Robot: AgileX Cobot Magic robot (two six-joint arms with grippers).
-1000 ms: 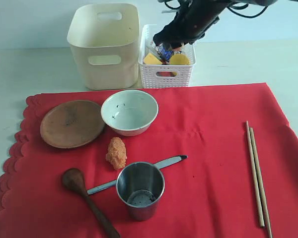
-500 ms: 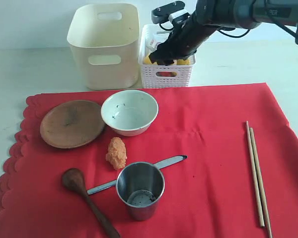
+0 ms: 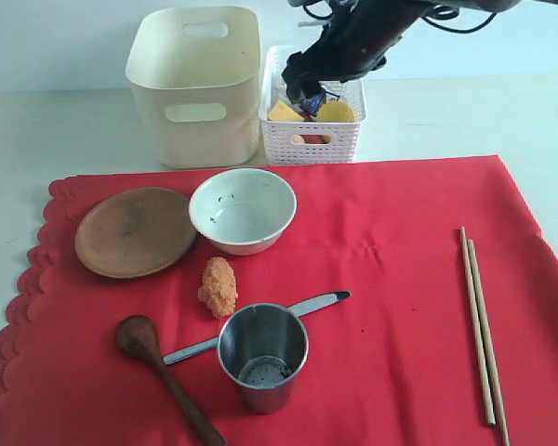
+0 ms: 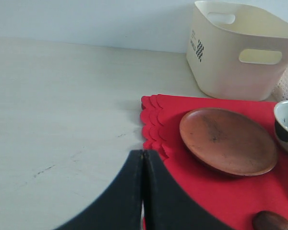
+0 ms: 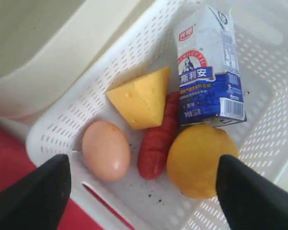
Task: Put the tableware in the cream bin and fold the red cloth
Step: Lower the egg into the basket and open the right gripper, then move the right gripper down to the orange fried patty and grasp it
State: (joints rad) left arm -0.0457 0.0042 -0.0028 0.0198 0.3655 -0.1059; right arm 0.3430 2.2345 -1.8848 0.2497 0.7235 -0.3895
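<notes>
On the red cloth (image 3: 391, 279) lie the brown plate (image 3: 135, 230), white bowl (image 3: 242, 209), steel cup (image 3: 262, 355), dark wooden spoon (image 3: 163, 372), metal knife (image 3: 260, 325) and, at the right, the chopsticks (image 3: 481, 325). Behind the cloth stands the cream bin (image 3: 195, 84). My right gripper (image 5: 144, 191) hangs open over the white basket, holding nothing. The exterior view does not show my left gripper (image 4: 143, 155). It is shut and empty held back from the cloth's scalloped edge (image 4: 153, 129) and the plate (image 4: 228, 140).
The white lattice basket (image 3: 312, 139) beside the bin holds an egg (image 5: 105, 149), cheese (image 5: 141, 98), a sausage (image 5: 156, 143), a lemon (image 5: 201, 160) and a milk carton (image 5: 209, 72). An orange piece of food (image 3: 219, 286) lies on the cloth between plate and cup.
The right arm shifted about above the white basket and its gripper is over the basket's contents again. Nothing on the cloth has moved.
</notes>
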